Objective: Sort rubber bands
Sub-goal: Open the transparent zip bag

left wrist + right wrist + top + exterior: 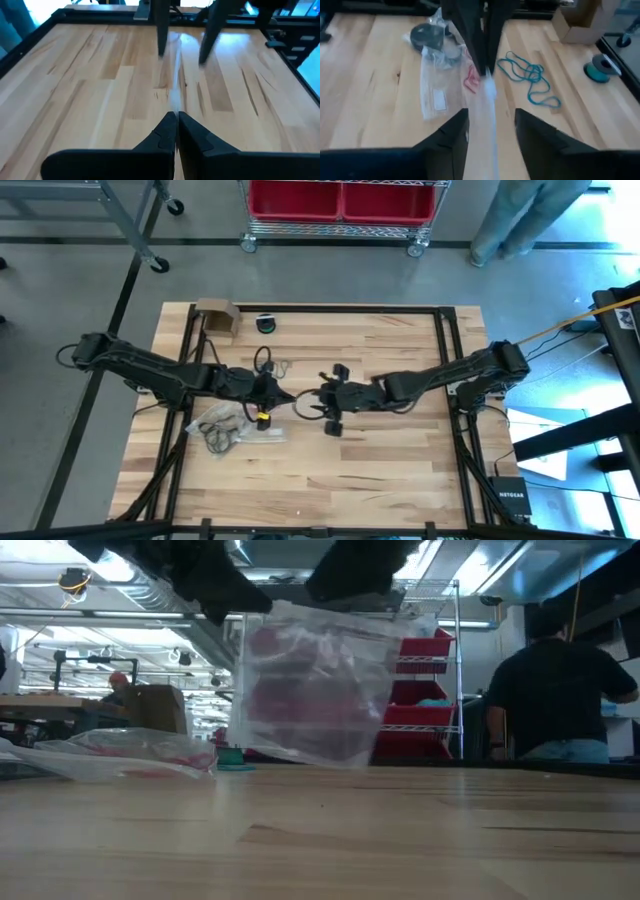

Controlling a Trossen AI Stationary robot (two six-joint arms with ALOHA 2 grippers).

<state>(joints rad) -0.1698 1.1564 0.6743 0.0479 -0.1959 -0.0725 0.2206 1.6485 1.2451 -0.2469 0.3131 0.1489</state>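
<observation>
Both arms meet over the middle of the counter (400, 450) with a clear zip bag (315, 690) hanging between them, lifted off the wood. The left hand (176, 127) is pressed together, pinching the bag's near edge; in the right wrist view its dark fingers clamp the thin film from above. The right hand (490, 130) stands spread, with the bag's edge running between its fingers and not gripped. Red shows through the hanging bag in the low view, from the red bins on the shelf behind it; the bag itself looks empty. Teal rubber bands (530, 80) lie loose on the counter beyond the bag, near a teal roll (599, 67) and a cardboard box (216, 316). A second flat bag (437, 85) lies on the counter with black rubber bands (427, 35) at or under its far end and a few red rubber bands (471, 80) at its edge. Judged from this, sorting is partway at best: the hanging bag looks empty, while the teal bands lie unbagged and the black and red ones by the flat bag are not clearly put away.
</observation>
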